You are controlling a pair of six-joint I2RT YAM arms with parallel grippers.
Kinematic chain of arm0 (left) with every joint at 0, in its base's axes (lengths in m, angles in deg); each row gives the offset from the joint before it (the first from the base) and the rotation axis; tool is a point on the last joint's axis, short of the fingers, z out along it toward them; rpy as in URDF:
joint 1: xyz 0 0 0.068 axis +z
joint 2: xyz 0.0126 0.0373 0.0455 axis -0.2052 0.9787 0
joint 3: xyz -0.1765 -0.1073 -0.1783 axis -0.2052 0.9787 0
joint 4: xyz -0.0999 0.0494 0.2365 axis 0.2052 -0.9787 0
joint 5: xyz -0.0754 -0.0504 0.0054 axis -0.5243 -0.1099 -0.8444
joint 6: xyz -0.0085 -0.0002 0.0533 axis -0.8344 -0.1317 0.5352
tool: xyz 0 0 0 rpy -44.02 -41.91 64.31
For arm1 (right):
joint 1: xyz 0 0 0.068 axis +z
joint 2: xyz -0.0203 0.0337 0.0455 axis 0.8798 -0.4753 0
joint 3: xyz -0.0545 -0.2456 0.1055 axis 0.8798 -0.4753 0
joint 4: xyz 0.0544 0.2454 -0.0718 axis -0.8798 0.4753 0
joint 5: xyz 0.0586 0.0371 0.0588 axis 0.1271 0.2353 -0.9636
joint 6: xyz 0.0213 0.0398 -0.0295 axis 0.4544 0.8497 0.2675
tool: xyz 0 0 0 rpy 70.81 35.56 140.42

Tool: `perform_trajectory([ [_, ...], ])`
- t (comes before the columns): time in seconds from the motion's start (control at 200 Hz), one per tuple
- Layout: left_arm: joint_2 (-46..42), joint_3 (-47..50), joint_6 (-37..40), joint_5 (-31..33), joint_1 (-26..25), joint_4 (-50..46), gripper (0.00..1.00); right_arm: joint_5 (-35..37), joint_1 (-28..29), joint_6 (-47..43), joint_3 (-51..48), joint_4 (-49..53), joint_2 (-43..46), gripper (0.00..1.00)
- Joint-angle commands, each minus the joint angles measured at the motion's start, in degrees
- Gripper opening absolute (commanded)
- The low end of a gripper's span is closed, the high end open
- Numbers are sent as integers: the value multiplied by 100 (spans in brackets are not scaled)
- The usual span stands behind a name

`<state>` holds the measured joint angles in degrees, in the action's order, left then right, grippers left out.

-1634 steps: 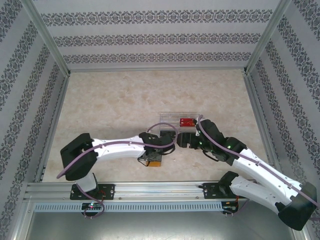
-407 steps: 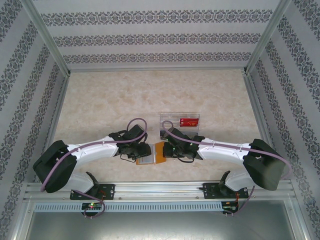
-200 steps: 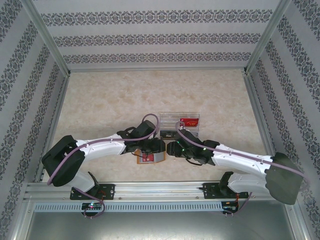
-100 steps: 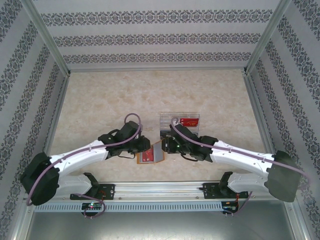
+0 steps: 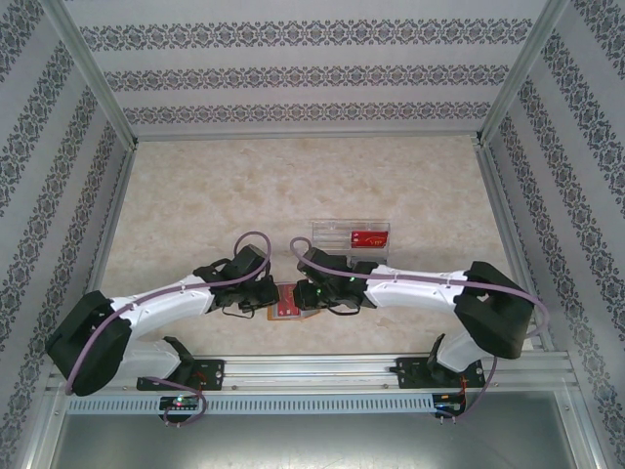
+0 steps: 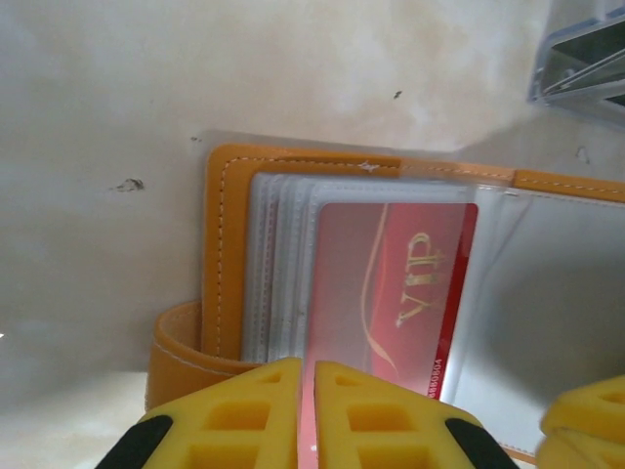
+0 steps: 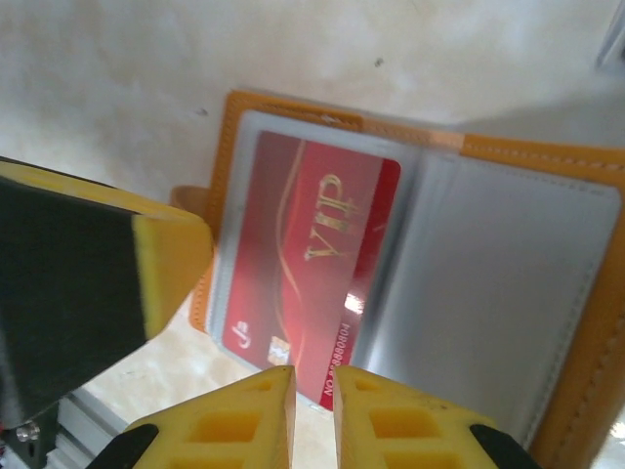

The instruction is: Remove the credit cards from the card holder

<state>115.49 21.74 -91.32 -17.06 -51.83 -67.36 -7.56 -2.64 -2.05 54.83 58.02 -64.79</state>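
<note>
The top camera looks down from behind, far off; both wrist cameras closely share the open card holder [image 6: 221, 256].

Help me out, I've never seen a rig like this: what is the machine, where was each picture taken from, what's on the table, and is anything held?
Two white robot arms share a table. One picture looks down from above; the other two come from a camera on each wrist, so the yellow blocks are fingers. An orange card holder is open, a red VIP card in its clear pocket; a clear tray sits behind. The left hand and right hand, fingers nearly together, meet at the holder; whether they pinch anything is unclear.
</note>
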Motion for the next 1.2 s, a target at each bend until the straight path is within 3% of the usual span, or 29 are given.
perform_trajectory([
  [0.0, 90, 132, -32, 29, 44, 15, 12, -253, -77, 172, -2, -160, -167, 20],
  [0.764, 239, 220, -96, -2, 35, 58, 12, -639, -306, 307, -141, -748, -782, 22],
  [0.834, 256, 215, -105, -5, 35, 73, 12, -636, -308, 312, -155, -768, -782, 18],
  [0.959, 284, 182, -158, 116, 35, -110, 5, -622, -326, 326, -205, -772, -726, 0],
  [0.994, 315, 149, -206, 245, 35, -292, 0, -612, -334, 338, -233, -768, -699, 0],
  [1.194, 520, 131, -354, 535, 39, -711, 0, -509, -392, 358, -432, -701, -466, 0],
])
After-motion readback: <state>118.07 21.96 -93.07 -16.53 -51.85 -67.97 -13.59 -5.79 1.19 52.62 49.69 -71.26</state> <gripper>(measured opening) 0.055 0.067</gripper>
